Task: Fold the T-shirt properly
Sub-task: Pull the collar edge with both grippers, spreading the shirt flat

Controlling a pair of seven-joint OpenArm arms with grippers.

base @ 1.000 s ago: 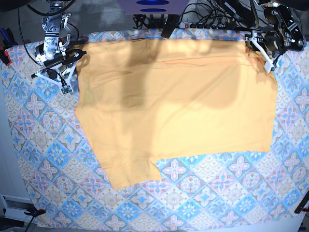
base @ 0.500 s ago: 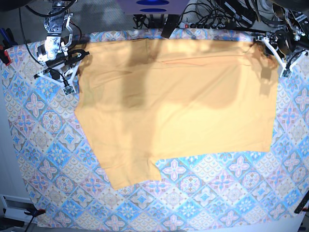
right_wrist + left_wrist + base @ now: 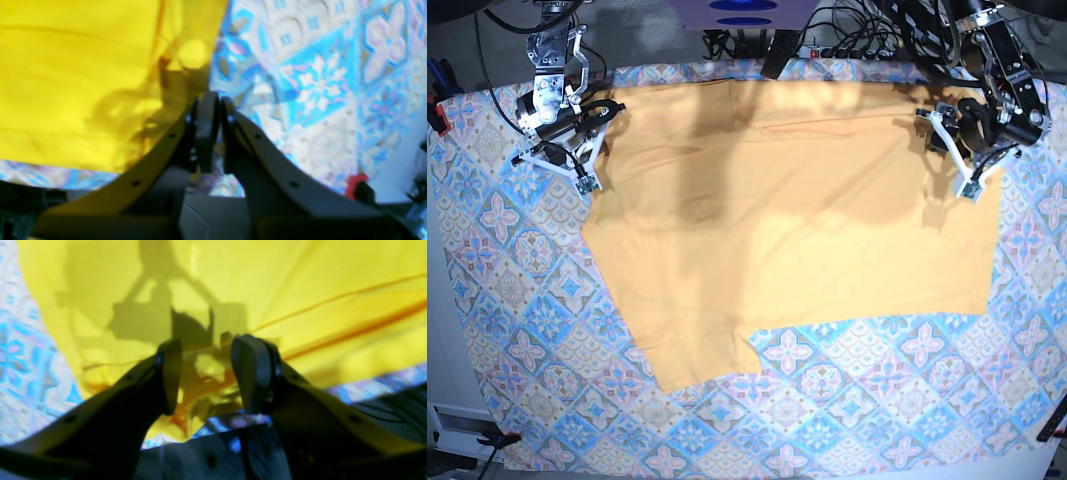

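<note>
The mustard T-shirt (image 3: pixel 797 220) lies spread flat on the patterned tablecloth (image 3: pixel 527 300), one sleeve pointing to the front left. My left gripper (image 3: pixel 952 165) hovers over the shirt's back right part. In the left wrist view this left gripper (image 3: pixel 208 350) stands open, with bunched yellow T-shirt fabric (image 3: pixel 267 283) under the gap. My right gripper (image 3: pixel 562 170) is at the shirt's back left edge. The right wrist view shows the right gripper (image 3: pixel 211 100) shut with its pads together over the tablecloth (image 3: pixel 317 66), just beside the T-shirt (image 3: pixel 66 83) edge.
Cables and a power strip (image 3: pixel 857 40) run along the back edge of the table. A red clamp (image 3: pixel 355 186) holds the cloth at the table's left edge. The tablecloth hangs over the front edge (image 3: pixel 727 470).
The left arm has swung from the back right corner inward over the shirt. The right arm has shifted slightly toward the shirt's left edge. Neither gripper's opening has changed.
</note>
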